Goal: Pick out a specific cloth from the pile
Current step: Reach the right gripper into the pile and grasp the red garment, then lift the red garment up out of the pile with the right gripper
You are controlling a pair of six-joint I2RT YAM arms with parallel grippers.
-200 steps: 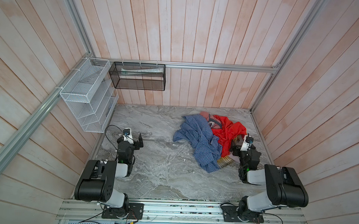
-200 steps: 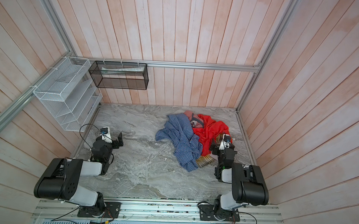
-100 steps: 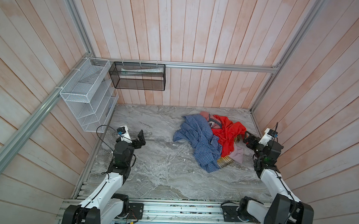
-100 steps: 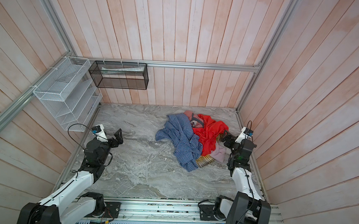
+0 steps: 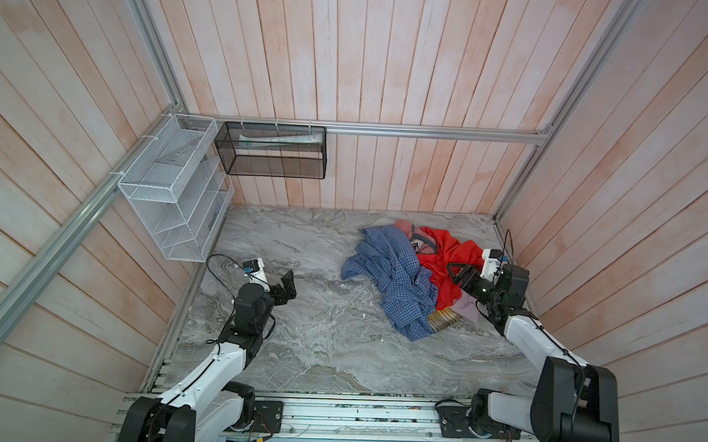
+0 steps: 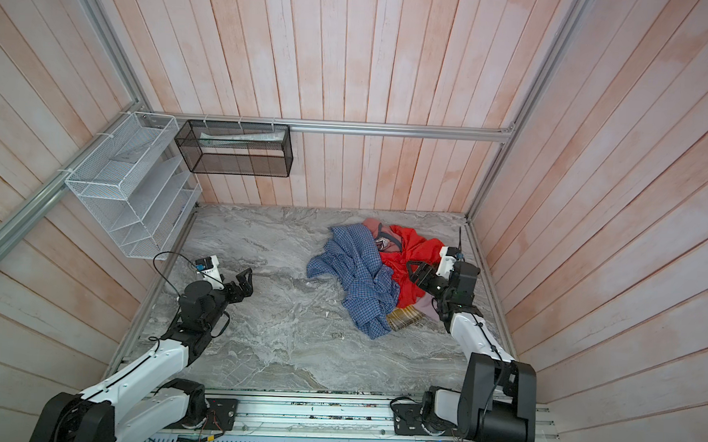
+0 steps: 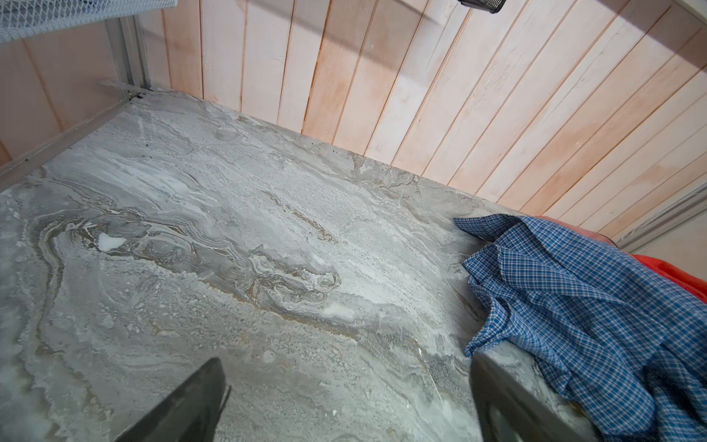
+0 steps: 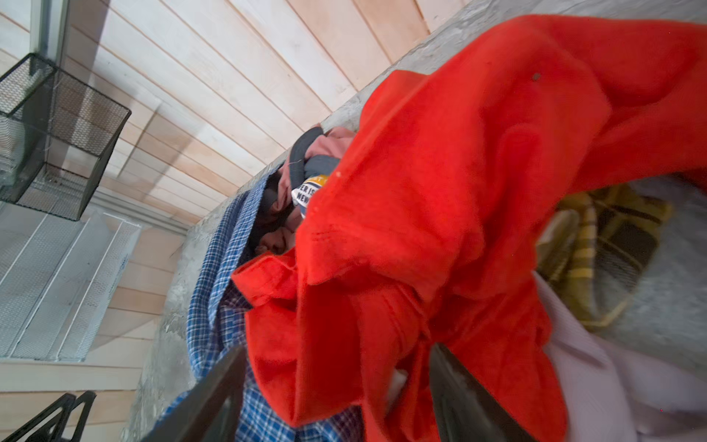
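Right tool [image 8: 336,398] is at the right edge of the pile [image 5: 420,275], jaws apart and straddling a raised fold of the plain bright red-orange thin cloth [image 8: 440,191]. It is not clamped; nothing is lifted. In both top views the cloth lies on the pile's far right side, part lying over the blue checked shirt [image 5: 391,274], with the salmon-pink garment [image 5: 404,226] behind it and the mauve piece [image 5: 466,309] and yellow plaid piece [image 5: 442,320] nearer the robot. Left tool [image 7: 344,402] is spread wide and empty over the bare grey marbled bench [image 5: 317,332], well apart from the pile.

Risks, as judged:
- The cloth overlaps the shirt, so a pull may drag it along.
- The mauve piece sits just beside one jaw and could be pinched in too.
- The fabric is thin, so a shallow bite on the fold may slip out.
- The side wall is near, leaving little room to draw the cloth rightward.

Against the earlier frames: both arms were folded low a second back, and both have since unfolded. The right tool has moved from the pile's near edge onto the red fold. The pile lies as it did.
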